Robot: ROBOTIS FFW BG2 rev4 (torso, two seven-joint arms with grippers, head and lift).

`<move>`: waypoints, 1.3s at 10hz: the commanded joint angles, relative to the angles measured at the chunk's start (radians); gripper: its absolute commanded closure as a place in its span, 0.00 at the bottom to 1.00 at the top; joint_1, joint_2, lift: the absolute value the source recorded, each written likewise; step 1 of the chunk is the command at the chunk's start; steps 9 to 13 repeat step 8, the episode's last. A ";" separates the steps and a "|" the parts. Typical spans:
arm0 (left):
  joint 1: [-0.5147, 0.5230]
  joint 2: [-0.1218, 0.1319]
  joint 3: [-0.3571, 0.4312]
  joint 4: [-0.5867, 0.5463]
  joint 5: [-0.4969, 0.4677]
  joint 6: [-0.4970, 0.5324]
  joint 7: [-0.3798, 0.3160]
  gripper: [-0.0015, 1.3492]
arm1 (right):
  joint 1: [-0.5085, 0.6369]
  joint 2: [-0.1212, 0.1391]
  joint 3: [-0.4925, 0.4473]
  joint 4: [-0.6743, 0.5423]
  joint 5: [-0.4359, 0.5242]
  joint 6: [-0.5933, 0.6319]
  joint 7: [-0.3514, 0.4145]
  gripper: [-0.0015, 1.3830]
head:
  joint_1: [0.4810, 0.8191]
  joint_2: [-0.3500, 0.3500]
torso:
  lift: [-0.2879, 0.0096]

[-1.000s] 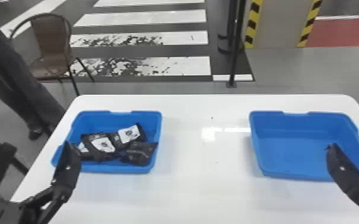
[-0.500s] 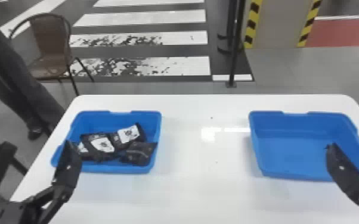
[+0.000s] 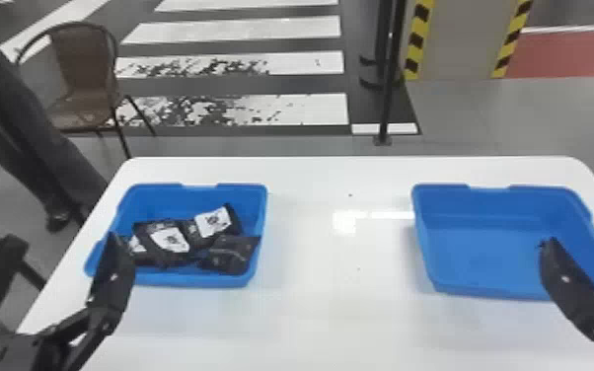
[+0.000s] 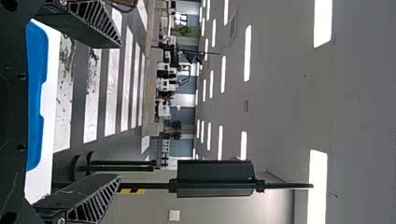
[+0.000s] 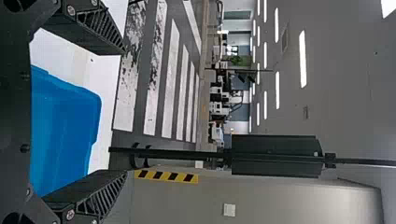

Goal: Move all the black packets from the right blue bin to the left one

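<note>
Black packets [image 3: 170,239] lie in the left bin [image 3: 197,281], overlapping in a loose heap, some with white labels uppermost; the darkest lies close by the wall facing the right bin [image 3: 483,251]. Such an uneven heap suggests that they were released from above rather than arranged, since the task asks only for the correct container. The two bins stand well apart on the white table [image 3: 320,315], one before each arm, an arrangement that probably gives each arm its own working side and leaves the middle for a handover. The left gripper [image 4: 120,111] is spread wide, with nothing between its fingers, at the near side of the left bin. The right gripper [image 5: 125,111] is likewise wide and holds nothing, at the near side of the right bin, whose blue floor is exposed. Both grippers point forward instead of down into the bins, which is consistent with a waiting posture. The transfer is therefore judged complete or nearly so; because the right finger masks part of the right bin, a check of that portion would be prudent before the arms are withdrawn.
</note>
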 commanded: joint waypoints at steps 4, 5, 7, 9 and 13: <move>0.000 -0.004 0.000 0.000 0.000 0.008 0.000 0.03 | 0.000 0.000 0.000 0.000 -0.002 0.000 0.000 0.09 | 0.63 0.64 | 0.50; 0.000 -0.004 0.000 0.000 0.000 0.008 0.000 0.03 | 0.000 -0.002 0.000 0.000 -0.002 0.000 0.000 0.09 | 0.63 0.64 | 0.50; 0.000 -0.004 0.000 0.000 0.000 0.008 0.000 0.03 | 0.000 0.000 0.000 0.000 -0.002 0.000 0.000 0.09 | 0.63 0.64 | 0.50; 0.000 -0.004 0.000 0.000 0.000 0.008 0.000 0.03 | 0.000 0.000 0.000 0.000 -0.002 0.000 0.000 0.09 | 0.63 0.64 | 0.50; 0.000 -0.004 0.000 0.000 0.000 0.008 0.000 0.03 | 0.000 0.000 0.000 0.000 -0.002 0.000 0.000 0.09 | 0.63 0.64 | 0.50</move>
